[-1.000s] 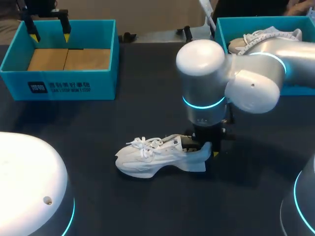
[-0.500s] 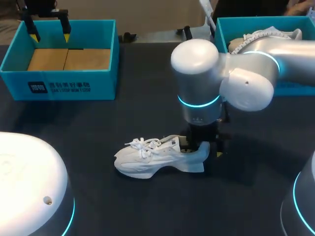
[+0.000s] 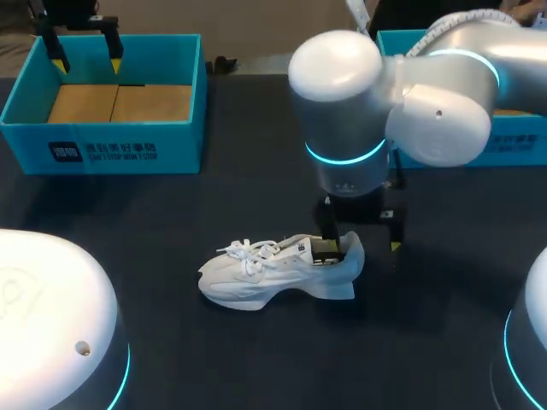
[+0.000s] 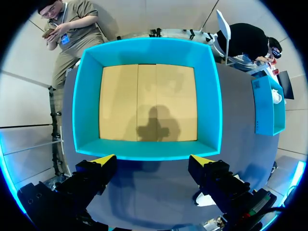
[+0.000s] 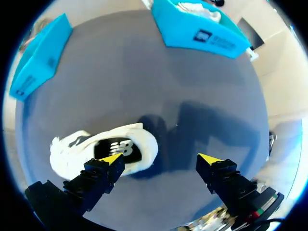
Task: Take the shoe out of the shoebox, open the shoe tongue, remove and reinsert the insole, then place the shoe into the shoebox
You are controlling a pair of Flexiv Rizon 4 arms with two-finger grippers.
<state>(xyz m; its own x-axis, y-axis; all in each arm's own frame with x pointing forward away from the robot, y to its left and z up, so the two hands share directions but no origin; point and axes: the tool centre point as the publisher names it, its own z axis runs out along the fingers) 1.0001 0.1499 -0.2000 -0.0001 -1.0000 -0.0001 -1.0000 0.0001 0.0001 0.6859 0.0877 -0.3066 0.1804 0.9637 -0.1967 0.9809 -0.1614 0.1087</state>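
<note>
A white lace-up shoe (image 3: 273,273) stands upright on the dark table, toe to the left. Just above its heel hangs my right gripper (image 3: 361,245), open, one finger over the heel and the other out past it; nothing is held. The right wrist view has the shoe (image 5: 101,149) under and beside one finger of that open gripper (image 5: 160,160). At the far left, my left gripper (image 3: 85,61) hangs open over an empty teal shoebox (image 3: 102,149). Its cardboard floor (image 4: 147,101) lies beneath the left gripper (image 4: 153,160).
A second teal shoebox (image 3: 530,145) stands at the back right, mostly behind my right arm; in the right wrist view this box (image 5: 202,33) holds another white shoe (image 5: 199,7). Dark table lies between the two boxes.
My right gripper has opened, let go of the shoe's heel and risen a little. The shoe slid slightly left and now rests on the table. The left arm has not moved.
</note>
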